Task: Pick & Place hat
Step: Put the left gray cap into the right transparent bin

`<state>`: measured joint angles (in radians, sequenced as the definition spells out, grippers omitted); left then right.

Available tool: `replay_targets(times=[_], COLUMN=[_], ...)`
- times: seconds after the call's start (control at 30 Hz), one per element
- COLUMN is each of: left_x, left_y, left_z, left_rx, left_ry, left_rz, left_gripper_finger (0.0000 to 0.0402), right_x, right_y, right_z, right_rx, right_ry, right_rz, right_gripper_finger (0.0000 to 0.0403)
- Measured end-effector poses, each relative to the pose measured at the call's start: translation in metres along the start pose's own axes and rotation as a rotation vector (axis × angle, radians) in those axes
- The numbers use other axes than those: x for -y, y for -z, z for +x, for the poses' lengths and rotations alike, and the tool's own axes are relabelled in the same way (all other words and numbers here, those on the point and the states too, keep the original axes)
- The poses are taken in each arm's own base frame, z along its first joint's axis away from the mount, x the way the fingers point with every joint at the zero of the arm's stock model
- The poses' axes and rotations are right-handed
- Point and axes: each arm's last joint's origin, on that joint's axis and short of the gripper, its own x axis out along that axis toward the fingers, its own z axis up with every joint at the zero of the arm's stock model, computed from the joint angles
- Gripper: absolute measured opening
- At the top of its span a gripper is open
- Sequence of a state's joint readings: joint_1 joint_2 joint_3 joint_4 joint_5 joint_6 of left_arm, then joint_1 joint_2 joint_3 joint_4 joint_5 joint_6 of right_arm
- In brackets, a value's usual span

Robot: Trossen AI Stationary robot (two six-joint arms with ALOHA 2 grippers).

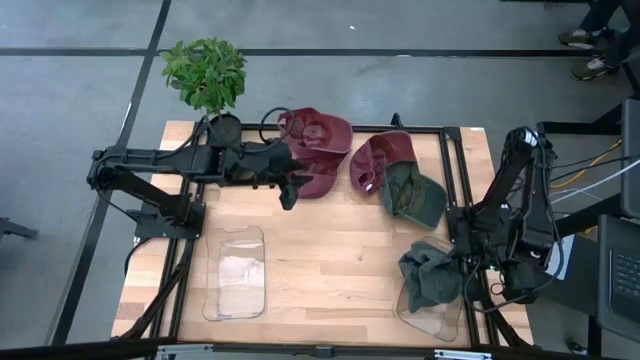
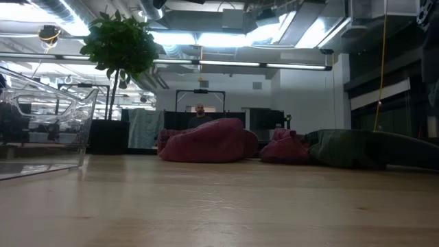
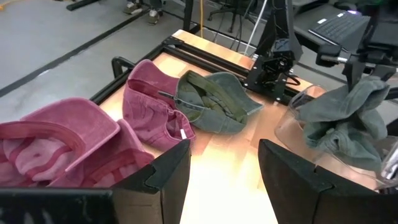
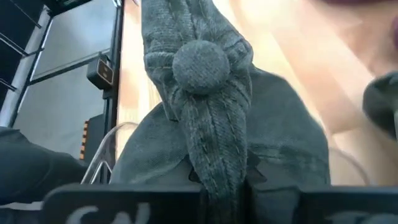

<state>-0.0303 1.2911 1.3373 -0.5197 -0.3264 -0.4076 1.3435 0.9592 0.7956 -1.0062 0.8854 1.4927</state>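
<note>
Three maroon hats (image 1: 318, 140) (image 1: 378, 160) and a green hat (image 1: 412, 195) lie on the far half of the table. A second green hat (image 1: 430, 275) is bunched up in my right gripper (image 4: 217, 186), which is shut on it over the right clear bin (image 1: 415, 318). My left gripper (image 3: 224, 180) is open beside the near edge of the left maroon hats (image 3: 56, 143), touching nothing. The left wrist view also shows the other maroon hat (image 3: 152, 112), the lying green hat (image 3: 214, 102) and the held one (image 3: 342, 121). My right gripper pinches a bunched fold of the green hat's crown (image 4: 214, 168) between its two fingers, a little below the top button (image 4: 199, 59); several layers are gathered there. The hat sits crumpled over the clear bin's rim (image 3: 289, 124). Whether it rests on the bin, I cannot tell.
A second clear bin (image 1: 235, 272) sits on the table's near left part. A potted plant (image 1: 207, 72) stands at the far left corner. Bare wood shows between the bins (image 1: 330, 260). A black frame (image 1: 455, 170) runs along the table's edges.
</note>
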Motion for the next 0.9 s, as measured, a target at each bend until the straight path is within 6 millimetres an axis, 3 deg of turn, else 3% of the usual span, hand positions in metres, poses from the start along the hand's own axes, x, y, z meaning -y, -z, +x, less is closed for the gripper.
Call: replay_targets(times=[0.63, 0.9], left_x=[0.002, 0.002], left_y=[0.001, 0.001], left_z=[-0.001, -0.001], left_rx=[0.0, 0.0], left_ry=[0.002, 0.002], left_rz=[0.005, 0.016], left_gripper_finger=[0.0182, 0.0182], right_x=[-0.001, -0.005], right_y=[0.012, 0.022], right_z=[-0.005, 0.006], right_rx=[-0.095, -0.097], right_ry=[-0.048, -0.009], right_rz=[-0.017, -0.043], right_gripper_finger=[0.0023, 0.0029])
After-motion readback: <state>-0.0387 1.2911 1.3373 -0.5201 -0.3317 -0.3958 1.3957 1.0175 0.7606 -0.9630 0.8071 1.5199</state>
